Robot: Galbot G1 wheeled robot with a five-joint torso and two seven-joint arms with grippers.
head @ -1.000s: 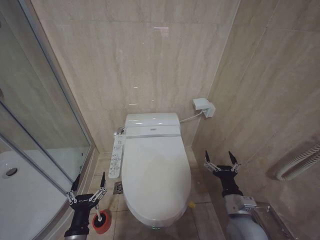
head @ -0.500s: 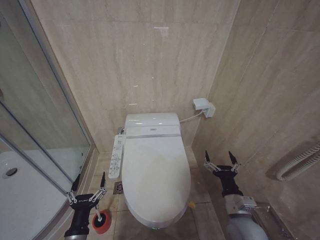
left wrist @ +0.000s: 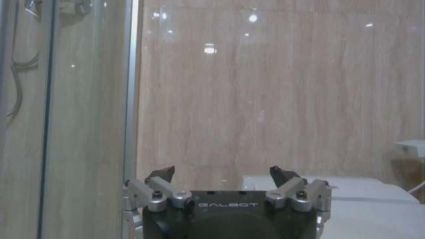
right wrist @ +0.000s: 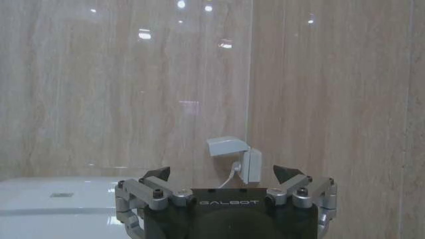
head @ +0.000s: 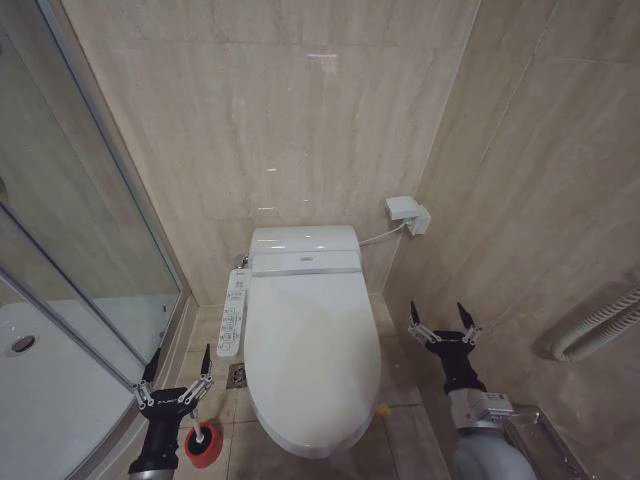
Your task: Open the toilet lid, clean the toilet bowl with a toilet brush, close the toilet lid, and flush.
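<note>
Currently both arms are waiting either side of the closed toilet lid (head: 310, 350), left gripper (head: 177, 372) and right gripper (head: 441, 318) spread wide, empty, ready; toilet brush (head: 203, 441) sitting left of it.

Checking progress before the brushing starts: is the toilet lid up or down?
Down. The lid lies flat, covering the bowl from the tank to the front edge; no seat ring or basin shows.

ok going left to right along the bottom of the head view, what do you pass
shower tray → left gripper, open → red cup holder → toilet lid, closed → right gripper, open → white hose on the wall
</note>
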